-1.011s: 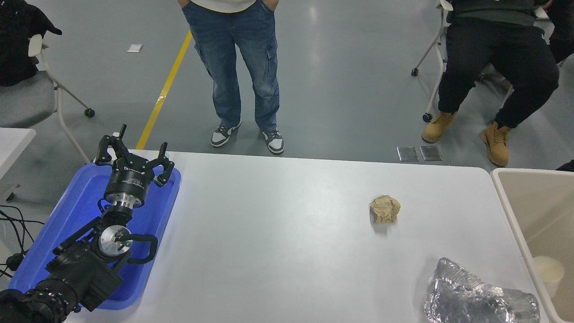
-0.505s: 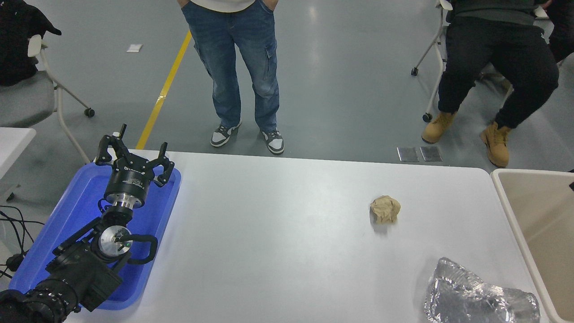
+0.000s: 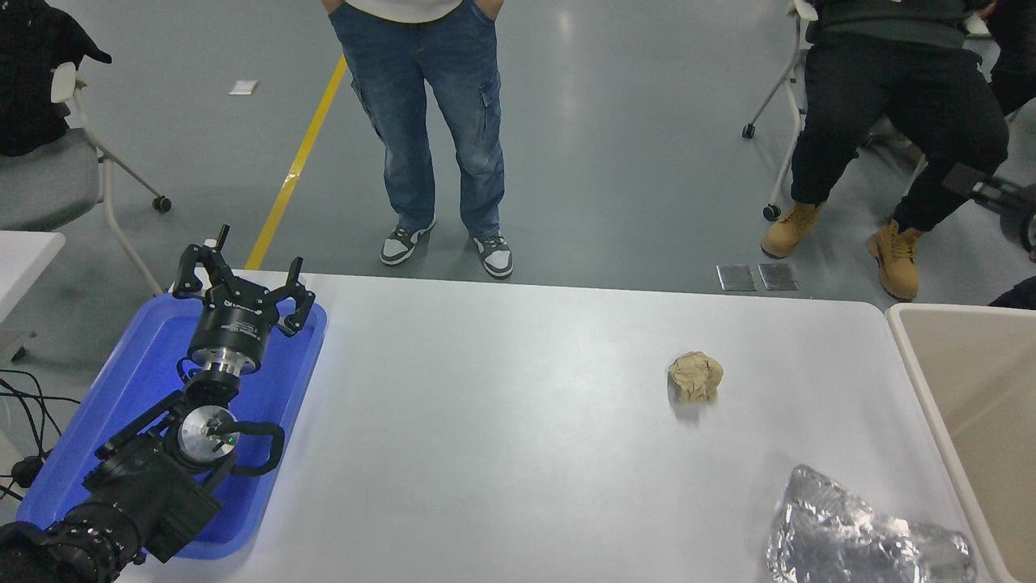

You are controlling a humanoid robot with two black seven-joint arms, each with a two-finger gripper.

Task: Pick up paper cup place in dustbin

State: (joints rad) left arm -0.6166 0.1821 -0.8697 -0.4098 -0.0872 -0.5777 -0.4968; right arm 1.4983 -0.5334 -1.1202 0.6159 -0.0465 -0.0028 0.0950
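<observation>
- Dustbin: the large beige rectangular plastic bin with a pale off-white rim stands at the table's right end, cut off by the picture's right and bottom edges, so only part of its inside wall shows.
- Paper cup: it cannot be seen anywhere on the table or in the visible part of the bin.
- White table: its near edge lies below the picture.
- Shallow blue plastic tray: it sits at the table's left end, much of it covered by the left arm.
- Left arm: parked at the lower left over the tray; the left gripper has its black fingers spread wide with nothing between them. White lettering on the gripper body is too small to read.
- Crinkled silver foil bag: it lies at the lower right, just beside the bin's rim, its lower edge cut off.
- Crumpled brown paper ball: it rests alone on the table, right of centre, well apart from the bag.
- Right arm: only a dark piece shows at the right edge, above the bin; whether its jaws are wide or narrow cannot be told.
- Two people at the far side, one standing in jeans, one seated in dark trousers, are cut off above the waist.
</observation>
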